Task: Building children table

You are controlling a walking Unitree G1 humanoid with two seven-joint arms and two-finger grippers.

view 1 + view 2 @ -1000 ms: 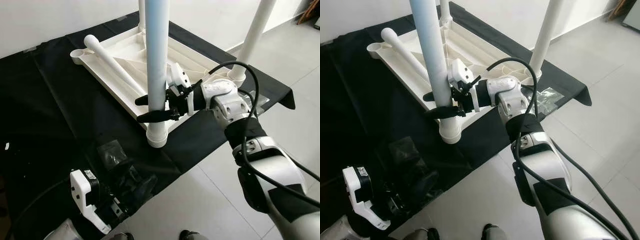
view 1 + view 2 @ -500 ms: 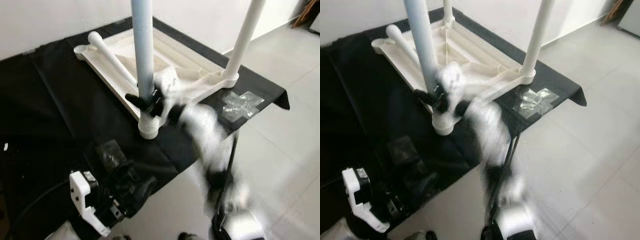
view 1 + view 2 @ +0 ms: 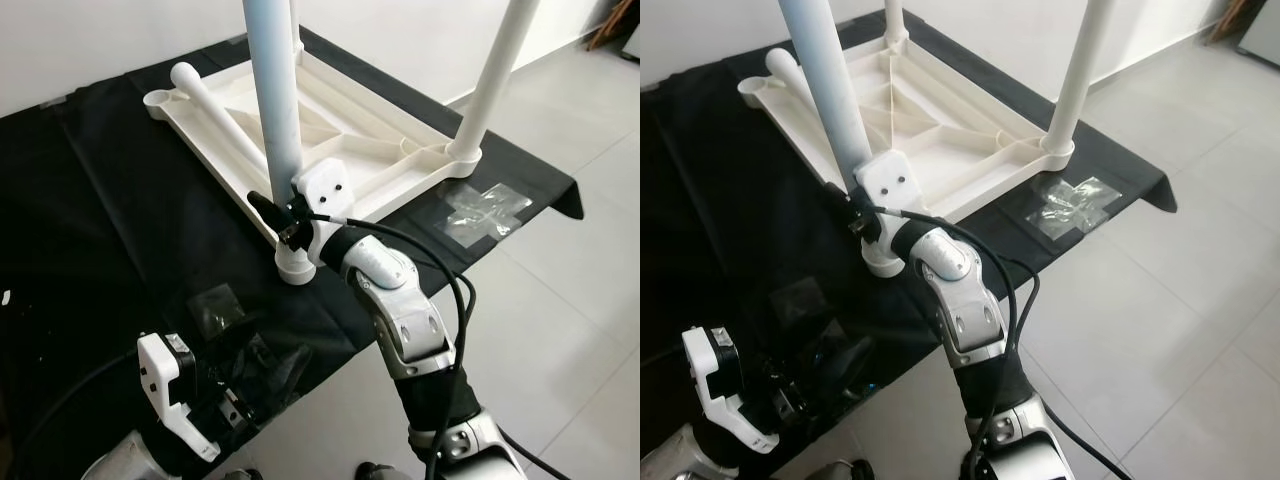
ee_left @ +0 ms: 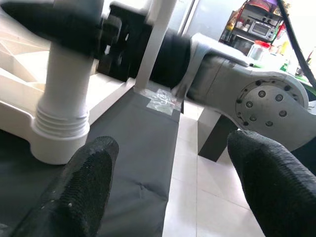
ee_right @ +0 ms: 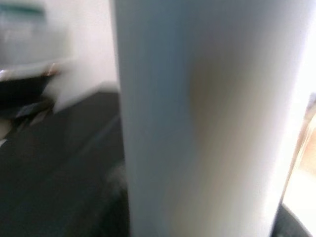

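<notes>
A black cloth (image 3: 120, 200) covers the low work surface, spreading from 9 o'clock across to 3 o'clock over pale grey floor tiles (image 3: 560, 330). On it, toward 12 o'clock, lies the white plastic children's tabletop (image 3: 340, 150), upside down with its ribbed underside showing. A white leg (image 3: 495, 75) stands upright in the corner socket at about 2 o'clock, another upright leg (image 3: 895, 15) rises at the far corner at 12 o'clock, and a loose white leg (image 3: 215, 125) lies flat along the tabletop's edge toward 11 o'clock. The near leg (image 3: 275, 100), pale bluish-white, stands upright in the threaded corner socket (image 3: 298, 268) near the centre of the scene.

The right gripper (image 3: 285, 212) reaches in from 5 o'clock, its silver arm bent up from the bottom edge, and meets the near leg just above the socket. Its black fingers sit against the leg's lower part; the right wrist view has the leg pressed close in front of the camera. Whether the fingers are clamped on it or merely around it I cannot tell.

The left gripper (image 4: 173, 187) hangs low at 7 o'clock, over the cloth's near edge, its two black fingers (image 4: 84, 182) spread wide with nothing between them. In the left wrist view the socket and near leg stand beyond the fingers.

A crumpled clear plastic bag (image 3: 480, 210) lies on the cloth at 3 o'clock, right beside the tabletop corner, and another clear bag (image 3: 215, 305) lies near 7 o'clock.
</notes>
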